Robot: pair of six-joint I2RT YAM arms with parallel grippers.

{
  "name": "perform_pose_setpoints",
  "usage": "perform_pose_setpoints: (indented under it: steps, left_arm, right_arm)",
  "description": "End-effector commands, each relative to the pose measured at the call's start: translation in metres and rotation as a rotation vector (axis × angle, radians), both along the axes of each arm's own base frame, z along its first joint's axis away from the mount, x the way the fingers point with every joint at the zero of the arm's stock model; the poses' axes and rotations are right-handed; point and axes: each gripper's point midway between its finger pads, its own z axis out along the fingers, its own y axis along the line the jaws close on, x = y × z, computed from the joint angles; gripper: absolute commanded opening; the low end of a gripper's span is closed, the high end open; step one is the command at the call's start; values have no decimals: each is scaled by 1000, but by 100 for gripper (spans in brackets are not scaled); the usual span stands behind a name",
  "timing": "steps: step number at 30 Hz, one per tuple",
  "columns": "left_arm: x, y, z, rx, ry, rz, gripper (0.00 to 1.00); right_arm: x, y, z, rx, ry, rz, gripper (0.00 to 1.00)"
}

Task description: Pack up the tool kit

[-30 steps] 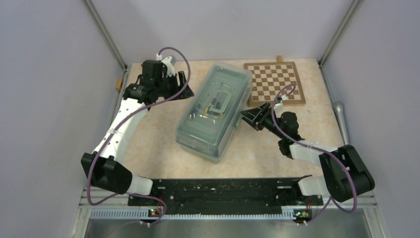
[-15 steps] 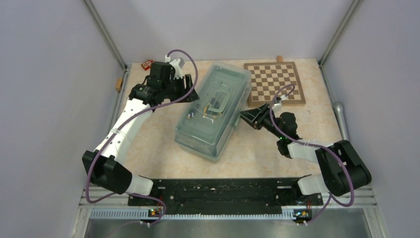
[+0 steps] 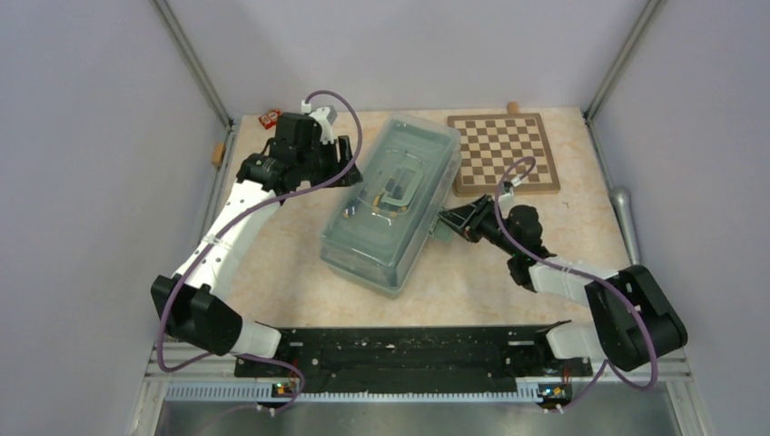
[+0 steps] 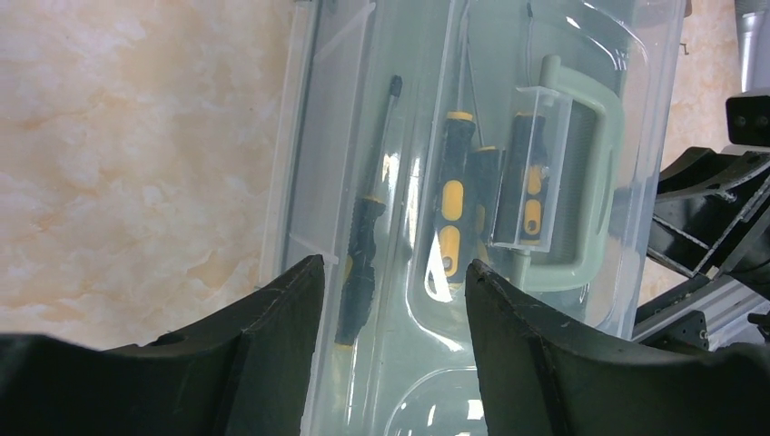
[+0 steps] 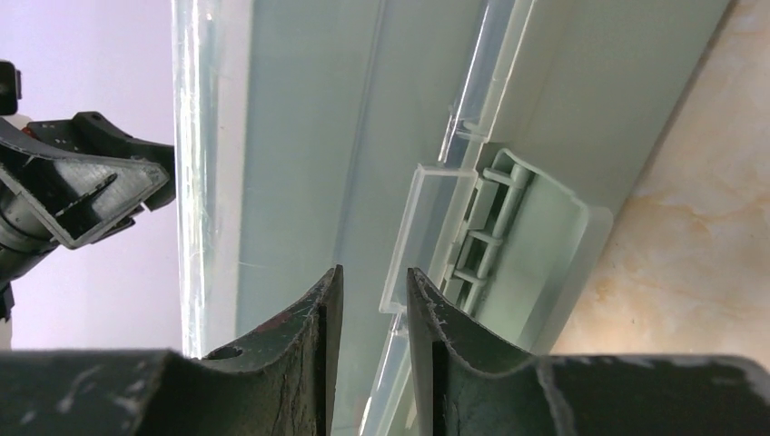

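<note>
Pale-green toolbox sits lid shut, mid table, angled, near chessboard. Yellow-black screwdrivers lie inside under the lid. Left gripper hovers over the lid's left edge w/ fingers spread wide. Right gripper is at the side latch, fingers just a slit apart, nothing between.

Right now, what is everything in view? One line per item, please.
toolbox: one, pale green, middle of the table
screwdrivers: at least three, yellow-black, inside the toolbox
chessboard: one, brown and cream, far right
small object: one, red, far left corner
left tool: one, black, open above the toolbox
right tool: one, black, slightly open at the toolbox's side latch
</note>
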Motion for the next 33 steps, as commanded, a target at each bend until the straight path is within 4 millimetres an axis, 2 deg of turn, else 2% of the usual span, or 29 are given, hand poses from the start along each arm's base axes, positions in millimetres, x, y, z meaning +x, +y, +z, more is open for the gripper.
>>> perform_pose_setpoints:
  steps: [1, 5, 8, 11, 16, 20, 28, 33]
  left_arm:
    - [7, 0, 27, -9, -85, 2, 63]
    - [6, 1, 31, -8, -94, 1, 63]
    - [7, 1, 32, -7, -97, -1, 63]
    - [8, 0, 32, -4, -95, -3, 63]
    - [8, 1, 37, -3, -105, -1, 63]
    - [7, 0, 42, -6, -115, -3, 63]
    - [6, -2, 43, 10, -113, -1, 63]
    - [5, 0, 45, 22, -116, 7, 63]
  right_arm:
    - [8, -11, 35, -48, -96, -21, 32]
    - [11, -45, 30, -163, -86, -101, 39]
    - [10, -62, 12, -202, -26, -127, 52]
    - [5, -59, -13, -205, 42, -83, 59]
    - [2, -52, -36, -149, 83, -49, 72]
    - [4, -37, -27, -60, 26, 20, 72]
    - [1, 2, 2, 157, -86, 175, 62]
    - [-6, 10, 28, 285, -165, 220, 60]
